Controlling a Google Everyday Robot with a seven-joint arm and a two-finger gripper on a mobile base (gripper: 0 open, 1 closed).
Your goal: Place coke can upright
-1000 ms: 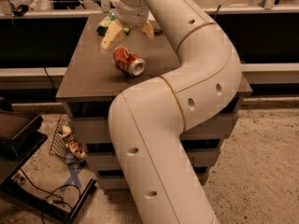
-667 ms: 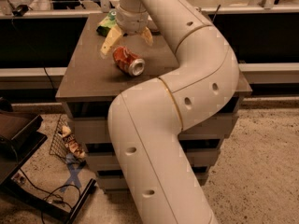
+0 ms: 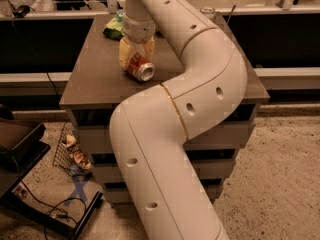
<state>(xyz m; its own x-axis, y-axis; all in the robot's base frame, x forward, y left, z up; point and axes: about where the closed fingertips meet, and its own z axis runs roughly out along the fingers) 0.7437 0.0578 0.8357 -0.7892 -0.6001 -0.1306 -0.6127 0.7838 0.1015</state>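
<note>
The coke can (image 3: pixel 141 69) lies on its side on the brown table (image 3: pixel 95 79), left of the middle, with its silver end facing the front right. My gripper (image 3: pixel 136 54) has come down from above and sits right over the can's rear half, touching or nearly touching it. The big white arm (image 3: pixel 170 134) rises from the bottom of the view, bends over the table's right half and hides much of it.
A green snack bag (image 3: pixel 113 30) lies behind the gripper near the table's back edge. A pale can (image 3: pixel 207 13) stands at the back right. On the floor to the left are a wire basket (image 3: pixel 70 151) and cables (image 3: pixel 55 214).
My gripper has dropped from just above and behind the can down onto it. The can has stayed on its side in the same spot.
</note>
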